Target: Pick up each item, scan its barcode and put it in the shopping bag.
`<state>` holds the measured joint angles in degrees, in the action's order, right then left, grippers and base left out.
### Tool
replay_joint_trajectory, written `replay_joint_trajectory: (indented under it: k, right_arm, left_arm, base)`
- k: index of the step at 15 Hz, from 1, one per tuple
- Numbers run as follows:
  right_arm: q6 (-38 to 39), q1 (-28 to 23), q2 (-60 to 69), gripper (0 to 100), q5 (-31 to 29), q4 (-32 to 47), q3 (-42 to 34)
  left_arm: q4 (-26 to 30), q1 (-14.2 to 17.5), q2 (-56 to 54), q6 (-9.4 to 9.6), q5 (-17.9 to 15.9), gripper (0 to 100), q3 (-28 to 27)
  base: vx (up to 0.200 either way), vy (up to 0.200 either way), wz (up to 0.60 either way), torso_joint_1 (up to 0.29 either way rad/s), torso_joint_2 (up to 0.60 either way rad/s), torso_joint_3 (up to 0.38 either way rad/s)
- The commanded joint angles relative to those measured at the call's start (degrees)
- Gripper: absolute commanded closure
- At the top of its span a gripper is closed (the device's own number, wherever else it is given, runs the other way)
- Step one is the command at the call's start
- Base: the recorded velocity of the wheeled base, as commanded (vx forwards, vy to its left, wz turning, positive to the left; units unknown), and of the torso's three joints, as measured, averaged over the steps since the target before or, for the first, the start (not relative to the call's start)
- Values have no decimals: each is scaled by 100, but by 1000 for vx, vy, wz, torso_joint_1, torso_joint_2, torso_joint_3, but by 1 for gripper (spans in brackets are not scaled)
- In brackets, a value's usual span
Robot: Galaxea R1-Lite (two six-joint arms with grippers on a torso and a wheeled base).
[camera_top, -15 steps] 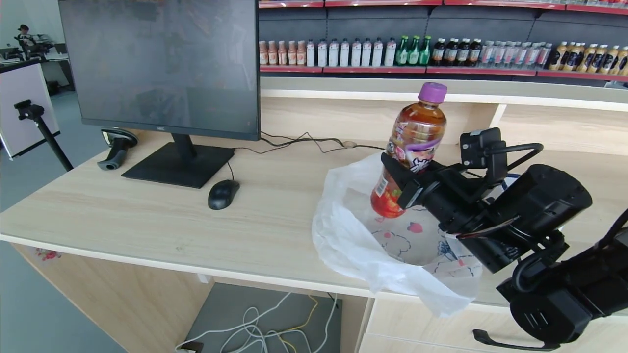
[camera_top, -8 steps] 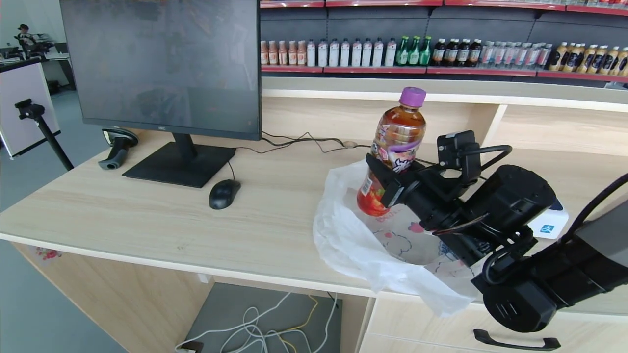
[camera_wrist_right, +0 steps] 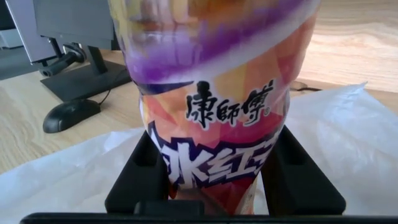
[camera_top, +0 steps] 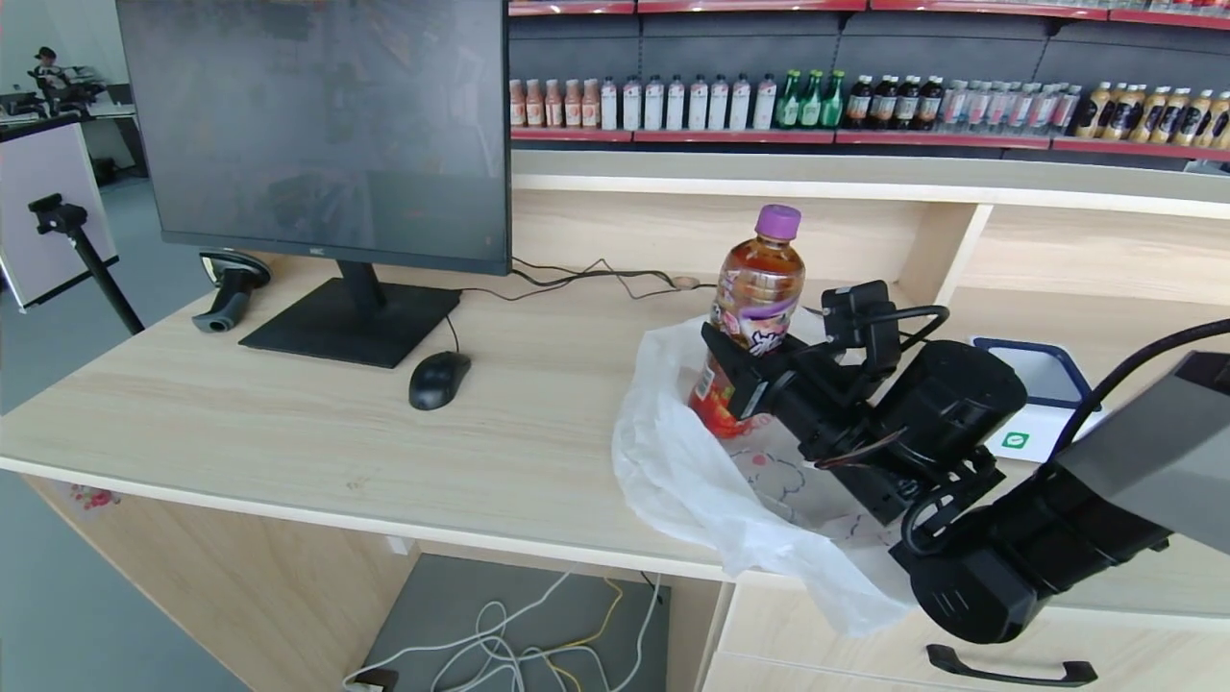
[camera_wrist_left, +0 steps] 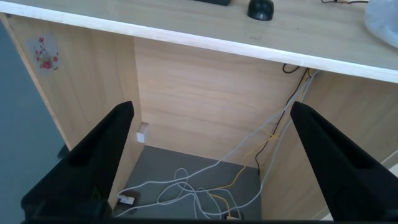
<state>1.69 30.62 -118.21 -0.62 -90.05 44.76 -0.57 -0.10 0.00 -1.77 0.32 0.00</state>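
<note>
Right claw (camera_top: 742, 373), pinching the bottle (camera_top: 759, 279), has sunk lower in 1 second, now mid-right of frame. Looks nearly ready to drop it into the shopping bag (camera_top: 673, 461).

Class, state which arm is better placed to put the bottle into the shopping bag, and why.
Right: the right claw holds the bottle over the open bag. The left claw is open and empty, in front of the counter.
</note>
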Motion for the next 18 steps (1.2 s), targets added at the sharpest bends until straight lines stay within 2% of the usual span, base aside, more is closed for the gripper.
replay_joint_trajectory:
  k: [1, 16, 17, 18]
  right_arm:
    - [-11, 5, -132, 100, 1, 5, -20]
    - [77, 119, -281, 100, 1, 5, -214]
    - [138, 128, -281, 0, 1, 5, -187]
    - [147, 137, -281, 0, 1, 5, -214]
  left_arm:
    - [5, 1, 0, 1, 3, 0, 0]
    - [-4, 1, 0, -8, 3, 0, 0]
    - [-4, 1, 0, -8, 3, 0, 0]
    - [-4, 1, 9, -8, 3, 0, 0]
  base:
    - [0, 0, 0, 0, 0, 0]
    - [0, 0, 0, 0, 0, 0]
    - [0, 0, 0, 0, 0, 0]
    - [0, 0, 0, 0, 0, 0]
